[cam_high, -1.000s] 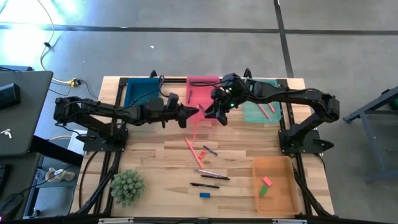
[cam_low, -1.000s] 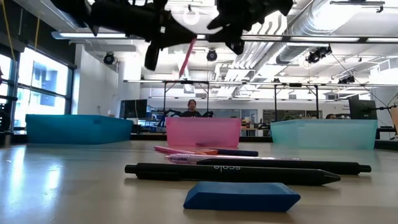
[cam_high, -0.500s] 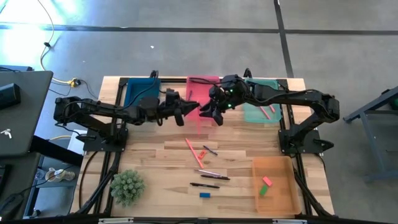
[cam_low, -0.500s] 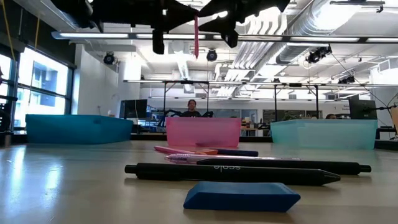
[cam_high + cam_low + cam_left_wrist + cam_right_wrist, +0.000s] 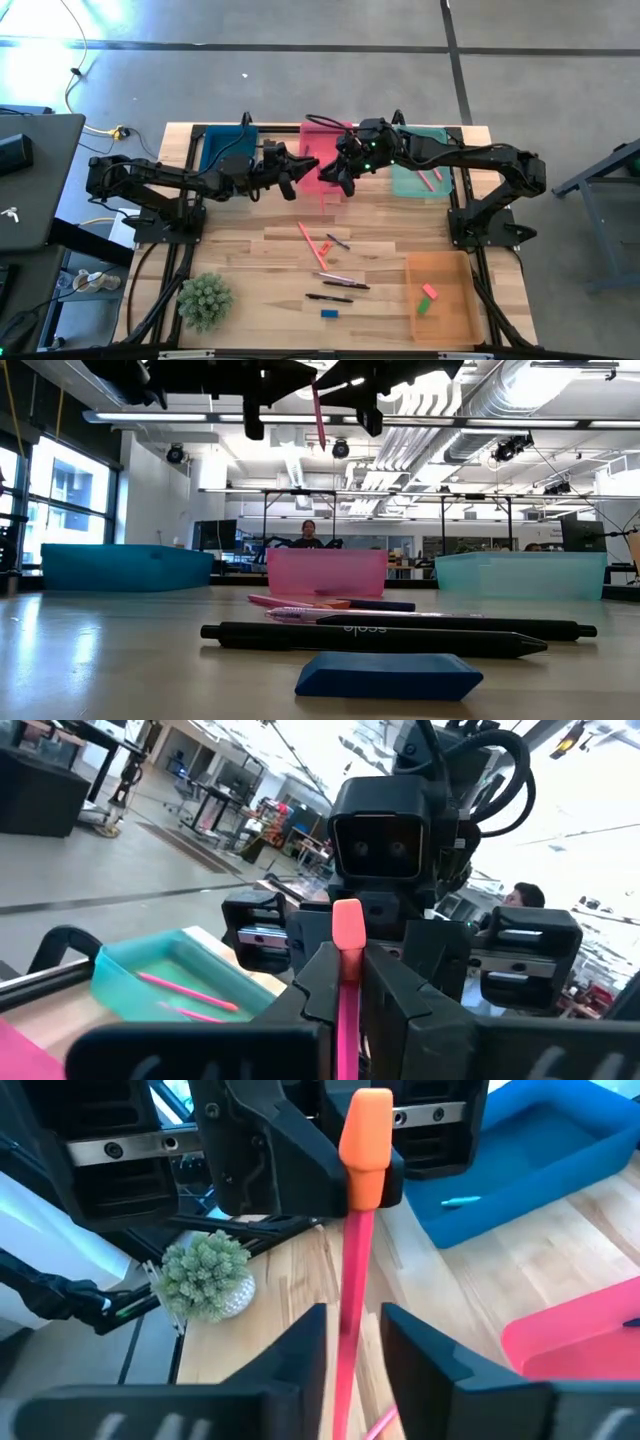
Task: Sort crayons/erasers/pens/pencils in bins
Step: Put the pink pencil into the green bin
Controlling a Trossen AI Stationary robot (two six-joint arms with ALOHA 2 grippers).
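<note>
I am in the middle of a hand-over. My left gripper [image 5: 305,166] is shut tight on a pink pencil [image 5: 347,982] and holds it up in the air, above the front edge of the pink bin [image 5: 322,133]. My right gripper [image 5: 333,175] faces it, nose to nose. Its fingers [image 5: 302,1342] sit on both sides of the pencil, but I cannot tell if they press on it.

Two pink pencils [image 5: 430,177] like this one lie in the teal bin [image 5: 412,186], so I think it goes there.

Next I would close the right fingers firmly. Only then should the left let go, or the pencil may fall. Pens [image 5: 330,297] and a blue eraser [image 5: 329,313] wait on the table [image 5: 250,260].
</note>
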